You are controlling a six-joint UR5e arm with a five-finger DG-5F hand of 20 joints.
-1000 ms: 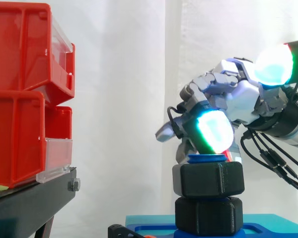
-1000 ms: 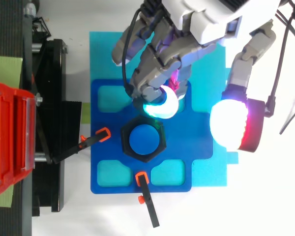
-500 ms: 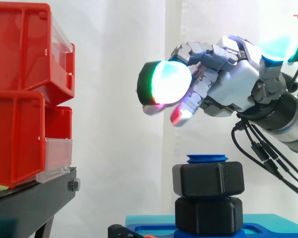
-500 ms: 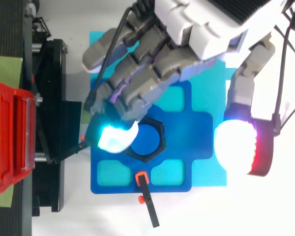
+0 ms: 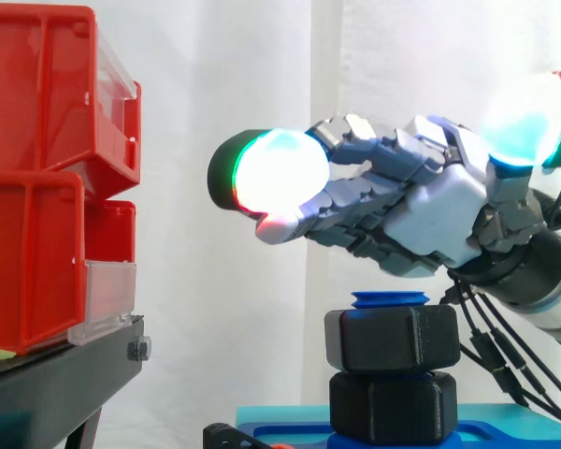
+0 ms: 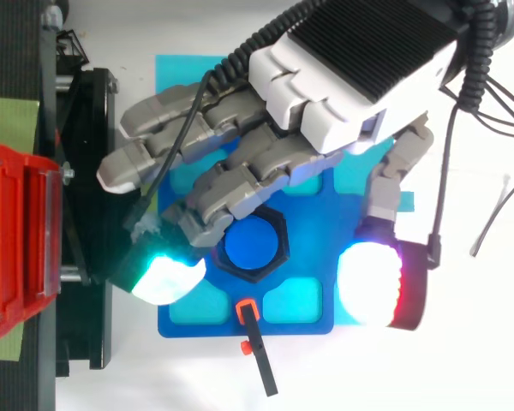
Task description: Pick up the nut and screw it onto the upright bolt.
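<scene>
**A:** Where is the black hexagonal plastic nut (image 5: 393, 339)?
**B:** Already on the upright blue bolt (image 6: 253, 241), near its top, above a second black hexagonal block (image 5: 393, 407). The robot hand (image 5: 439, 220) hovers over it, fingers (image 5: 355, 201) stretched wide and holding nothing
**A:** How should it turn the nut further?
**B:** I'd lower the hand, curl the fingers round opposite flats, and twist without tilting
**A:** What does each view add?
**B:** The side view shows the gap between hand and nut. The top view shows the blue slotted plate (image 6: 317, 244) and an orange-tipped clamp (image 6: 247, 310) at its edge
</scene>
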